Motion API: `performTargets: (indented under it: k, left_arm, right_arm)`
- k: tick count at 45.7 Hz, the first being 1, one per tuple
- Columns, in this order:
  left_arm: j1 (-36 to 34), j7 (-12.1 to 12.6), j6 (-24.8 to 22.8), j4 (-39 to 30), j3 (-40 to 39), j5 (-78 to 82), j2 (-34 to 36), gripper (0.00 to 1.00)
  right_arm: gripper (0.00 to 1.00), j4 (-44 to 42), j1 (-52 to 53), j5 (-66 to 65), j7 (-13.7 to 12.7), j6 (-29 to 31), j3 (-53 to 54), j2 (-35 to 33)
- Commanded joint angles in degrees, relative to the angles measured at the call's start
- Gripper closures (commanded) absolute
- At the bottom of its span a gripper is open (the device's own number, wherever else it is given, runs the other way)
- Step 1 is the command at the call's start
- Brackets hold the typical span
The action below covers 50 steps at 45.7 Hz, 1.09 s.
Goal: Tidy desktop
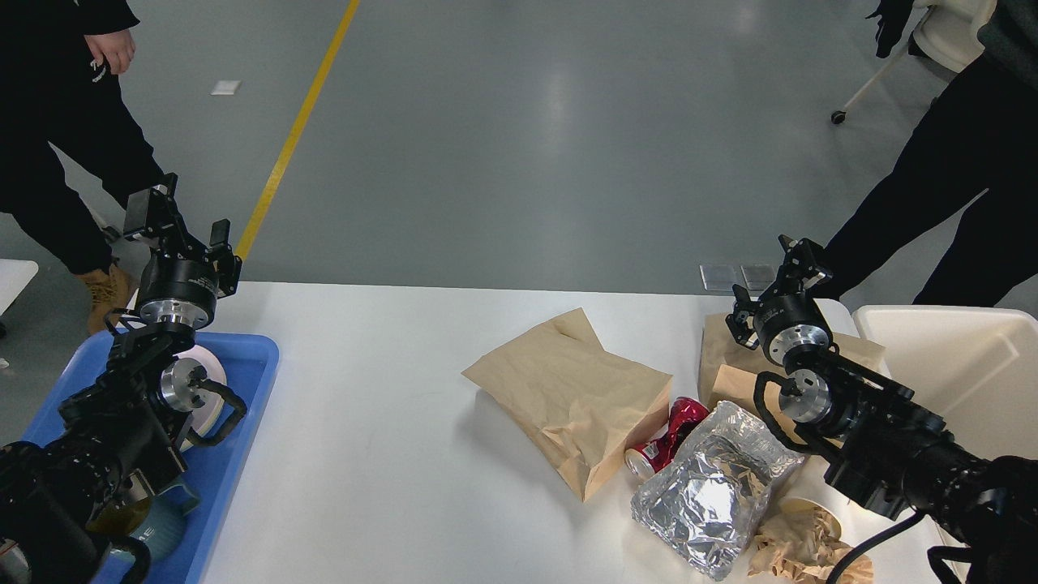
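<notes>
Left gripper [180,221] raised above the far left corner of the bench, over the far end of the blue tray [251,357]; jaws parted wide, nothing between them. Right gripper [799,255] up near the far right edge of the bench, above a flat brown paper bag [734,357]; jaws parted wide. Nothing seen held there.

Under the left arm, inside the blue tray: a white plate partly hidden by the wrist, and nearer the viewer a blue-green mug [166,527].

Desktop [373,454], the broad white bench, spread across the lower half of the view, bare through its middle and left. On its right half a cluster of rubbish: a larger brown paper bag [572,393] lying flat and creased; just beside it, touching its near corner, a crushed red drink can [669,438] on its side; against the can a crumpled silver foil bag [709,491]; beside the foil, at the near edge, a paper cup [811,507] with crumpled brown paper [791,547].

Cream-white plastic bin [949,357] just off the right end of the bench, behind the right arm.

Beyond the bench, grey floor with a yellow line [296,130]; a person in black [57,138] standing at far left, another in black [949,186] at far right.
</notes>
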Motion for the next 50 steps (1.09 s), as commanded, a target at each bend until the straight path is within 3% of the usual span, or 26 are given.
performTargets:
  k: [1, 24, 33, 40, 44, 50]
  left_arm:
    - [0.0, 0.0, 0.0, 0.0, 0.0, 0.0, 0.0, 0.04]
    - [0.0, 0.0, 0.0, 0.0, 0.0, 0.0, 0.0, 0.04]
    - [0.0, 0.0, 0.0, 0.0, 0.0, 0.0, 0.0, 0.04]
    - [0.0, 0.0, 0.0, 0.0, 0.0, 0.0, 0.0, 0.04]
    - [0.0, 0.0, 0.0, 0.0, 0.0, 0.0, 0.0, 0.04]
    - [0.0, 0.0, 0.0, 0.0, 0.0, 0.0, 0.0, 0.04]
  right_arm:
    - [0.0, -0.1, 2.0, 0.0, -0.2, 0.3, -0.3, -0.7]
    - [0.0, -0.1, 9.9, 0.0, 0.3, 0.5, 0.3, -6.1]
    - [0.0, -0.2, 9.7, 0.0, 0.3, 0.7, 0.8, -12.1]
    - [0.0, 0.2, 9.8, -1.6, 0.3, 1.9, -0.7, -12.8]
    - [0.0, 0.6, 10.6, -7.1, 0.0, 4.7, -4.1, -12.8]
    - [0.0, 0.7, 16.3, -18.5, -0.4, 13.3, -14.7, -13.4]
